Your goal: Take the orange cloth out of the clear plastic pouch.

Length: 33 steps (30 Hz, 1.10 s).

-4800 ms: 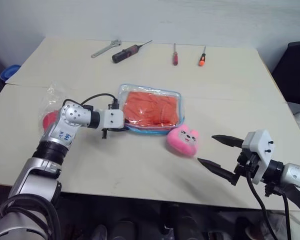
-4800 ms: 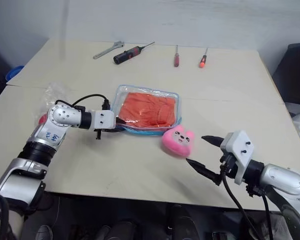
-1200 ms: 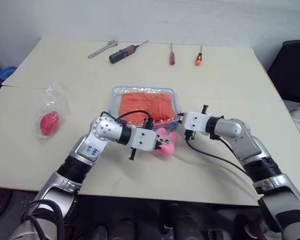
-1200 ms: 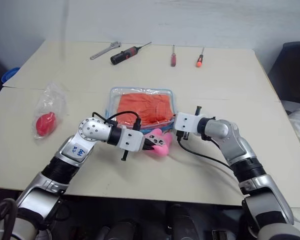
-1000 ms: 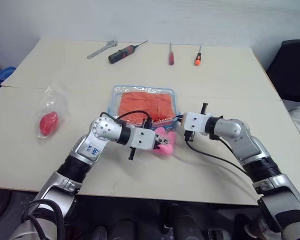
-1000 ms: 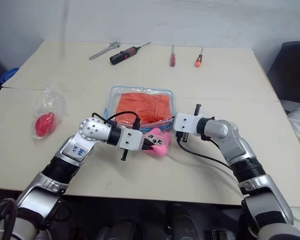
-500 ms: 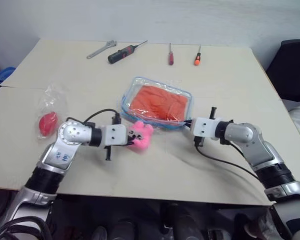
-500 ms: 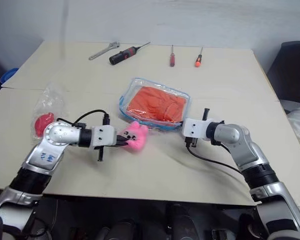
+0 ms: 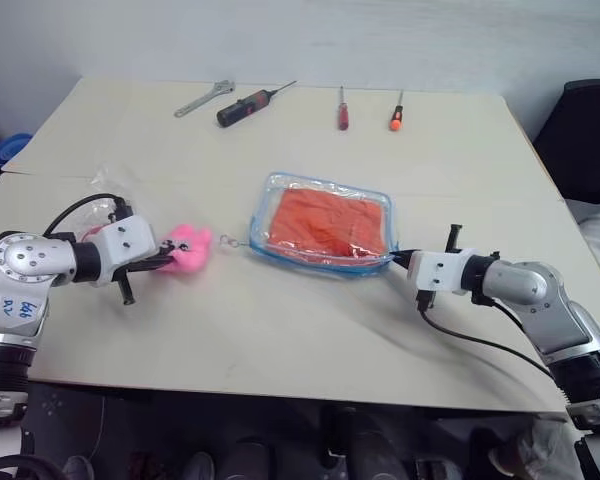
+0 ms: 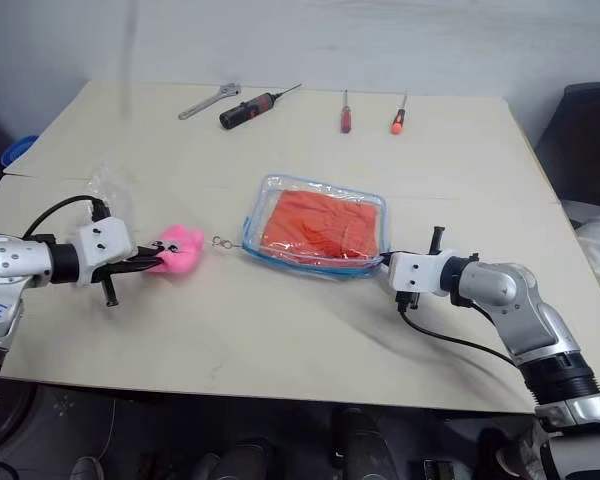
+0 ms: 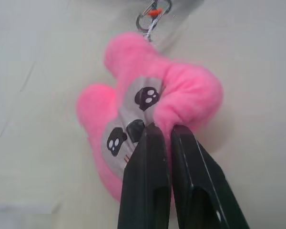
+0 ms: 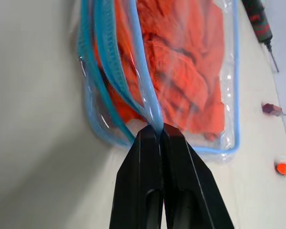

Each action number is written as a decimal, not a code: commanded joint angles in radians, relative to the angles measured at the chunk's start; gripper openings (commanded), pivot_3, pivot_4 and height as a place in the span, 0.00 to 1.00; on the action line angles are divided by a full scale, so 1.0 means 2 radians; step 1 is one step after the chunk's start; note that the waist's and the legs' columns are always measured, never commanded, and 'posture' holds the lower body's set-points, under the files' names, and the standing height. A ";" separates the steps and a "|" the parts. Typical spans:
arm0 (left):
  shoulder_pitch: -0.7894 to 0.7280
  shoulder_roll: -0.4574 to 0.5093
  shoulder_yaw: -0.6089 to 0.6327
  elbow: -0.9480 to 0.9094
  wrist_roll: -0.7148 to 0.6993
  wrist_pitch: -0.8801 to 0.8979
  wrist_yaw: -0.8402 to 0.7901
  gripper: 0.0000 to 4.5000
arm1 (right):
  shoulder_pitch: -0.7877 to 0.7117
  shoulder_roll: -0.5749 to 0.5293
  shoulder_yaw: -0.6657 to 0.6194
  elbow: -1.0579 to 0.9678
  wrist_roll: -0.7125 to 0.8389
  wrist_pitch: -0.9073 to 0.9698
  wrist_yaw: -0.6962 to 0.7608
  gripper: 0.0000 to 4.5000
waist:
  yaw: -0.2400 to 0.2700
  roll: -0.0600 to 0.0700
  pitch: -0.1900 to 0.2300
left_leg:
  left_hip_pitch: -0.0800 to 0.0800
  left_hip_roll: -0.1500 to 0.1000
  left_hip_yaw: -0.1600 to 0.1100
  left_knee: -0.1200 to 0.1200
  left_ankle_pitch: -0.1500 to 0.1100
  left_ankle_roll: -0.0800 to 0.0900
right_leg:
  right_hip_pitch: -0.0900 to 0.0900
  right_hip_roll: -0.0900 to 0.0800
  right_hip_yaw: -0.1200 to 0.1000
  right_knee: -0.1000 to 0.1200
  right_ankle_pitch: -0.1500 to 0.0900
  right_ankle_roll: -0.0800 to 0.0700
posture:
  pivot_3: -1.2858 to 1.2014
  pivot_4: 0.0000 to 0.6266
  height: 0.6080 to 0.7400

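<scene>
Since a second ago my left gripper (image 11: 163,128) has dragged the pink plush toy (image 9: 186,250) off left, jaws clamped on it. The right gripper (image 12: 159,130), jaws pinching the clear plastic pouch (image 9: 324,224) trim, pulled it right; the orange cloth (image 9: 330,221) is still inside, mid-surface.

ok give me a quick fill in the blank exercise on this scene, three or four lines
1. The left gripper is shut on the pink ____ toy.
2. The right gripper pinches the pouch's light ____ edge trim.
3. The orange cloth lies ____ the clear plastic pouch.
4. The wrench lies at the table's ____ edge.

Missing words: plush; blue; inside; far
</scene>
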 commanded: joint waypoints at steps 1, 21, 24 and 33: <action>0.003 -0.005 0.006 -0.013 -0.013 0.008 0.000 0.00 | 0.008 -0.004 -0.023 -0.020 0.015 0.012 0.001 0.01 | 0.000 0.000 0.000 | 0.000 0.000 0.000 0.000 0.000 0.000 | 0.000 0.000 0.000 0.000 0.000 0.000 | 0.52 0.24 1.00; -0.103 0.012 -0.014 -0.108 -0.155 0.234 -0.129 0.70 | 0.227 -0.006 -0.181 -0.372 0.314 0.364 0.043 0.89 | 0.010 0.000 0.000 | -0.001 0.000 -0.001 0.000 0.000 0.000 | 0.000 0.000 -0.001 0.000 0.000 0.000 | 0.52 0.24 1.00; -0.148 -0.026 -0.071 -0.100 -0.106 0.177 -0.124 0.70 | 0.235 -0.002 -0.195 -0.415 0.377 0.417 0.027 0.89 | 0.013 0.001 -0.001 | 0.000 0.000 -0.001 0.000 -0.001 0.001 | 0.001 0.000 -0.001 0.000 0.000 0.000 | 0.52 0.24 1.00; -0.248 -0.165 -0.190 0.109 0.058 -0.088 -0.050 0.70 | 0.240 0.004 -0.186 -0.460 0.403 0.465 -0.030 0.89 | 0.012 0.001 0.000 | 0.000 -0.001 0.000 0.001 -0.001 0.001 | 0.001 0.001 0.000 -0.001 0.000 0.000 | 0.52 0.24 1.00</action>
